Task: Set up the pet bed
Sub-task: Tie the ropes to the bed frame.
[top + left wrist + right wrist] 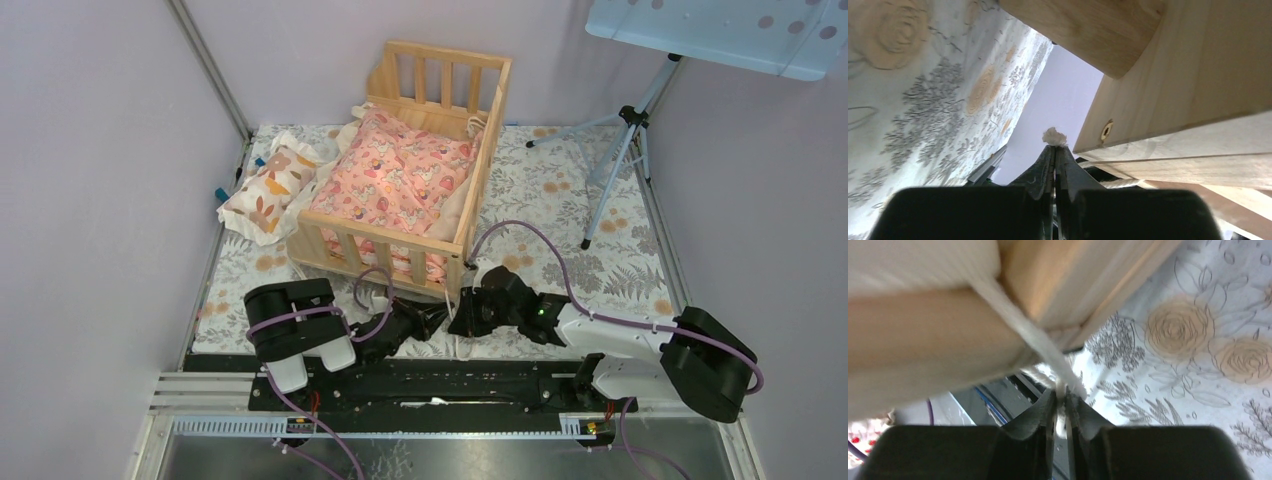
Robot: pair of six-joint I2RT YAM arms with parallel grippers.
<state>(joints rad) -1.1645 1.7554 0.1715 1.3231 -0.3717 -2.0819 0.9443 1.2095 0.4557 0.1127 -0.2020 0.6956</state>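
The pet bed (380, 233), a light wooden frame with slatted rails, stands mid-table with a pink patterned cushion (400, 175) lying in it. Both grippers meet at its near front corner. My left gripper (437, 322) is shut on the frayed end of a white cord (1054, 136), right beside the bed's wooden post (1173, 100). My right gripper (462, 318) has its jaws almost together on another white cord (1038, 340). That cord runs up taut to the bed's wood (923, 350). A small cream pillow (265, 190) with orange leaves lies left of the bed.
A floral mat (560, 200) covers the table. A tripod (625, 130) carrying a pale blue panel (720, 30) stands at the back right. Purple walls close in the left and back. Purple cables loop over both arms.
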